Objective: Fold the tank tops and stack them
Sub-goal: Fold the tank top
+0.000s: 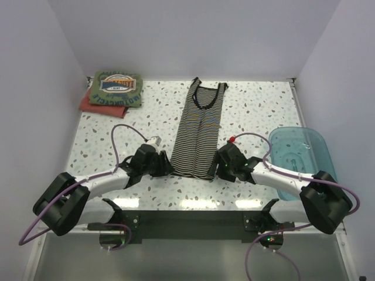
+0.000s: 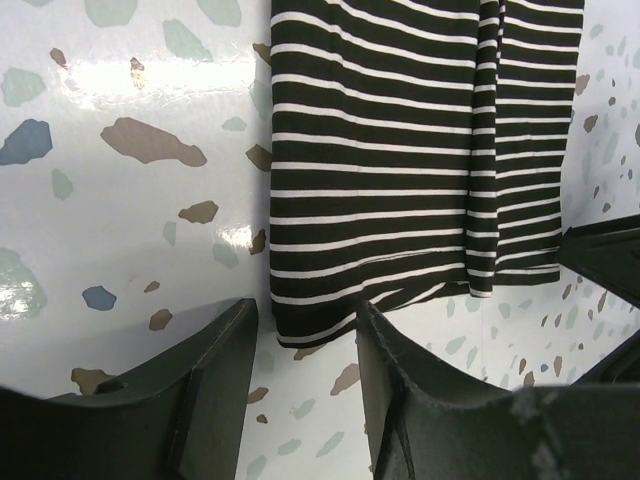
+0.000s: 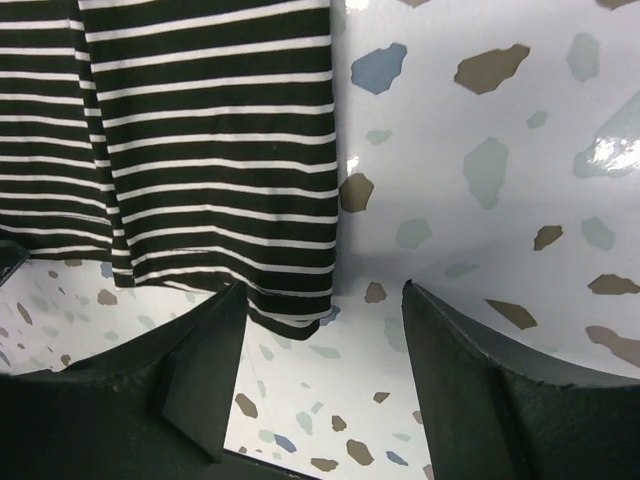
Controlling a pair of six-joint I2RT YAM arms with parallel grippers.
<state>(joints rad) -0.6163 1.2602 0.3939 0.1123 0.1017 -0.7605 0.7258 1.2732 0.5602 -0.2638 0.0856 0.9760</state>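
Striped in black and white, the tank top (image 1: pixel 199 132) is lying long and narrow in the middle of the worktop (image 1: pixel 258 111). Its straps are pointing to the far edge and its hem is lying close to the near edge. It is looking folded lengthwise, with a fold line running along it.

Your left gripper (image 2: pixel 305 320) is standing at the left corner of the hem with its fingers (image 2: pixel 200 380) apart. The corner of the cloth is lying between them, but they are not pinching it. Your right gripper (image 3: pixel 320 300) is standing at the right corner of the hem with its fingers spread wide. That cloth corner is reaching into the gap close to one finger, again without any grip.

In the far left corner of the worktop a folded olive green top (image 1: pixel 116 88) is resting on a red one (image 1: pixel 88 105). A blue plastic basket (image 1: pixel 302 158) is sitting at the right edge, well apart from the striped top.
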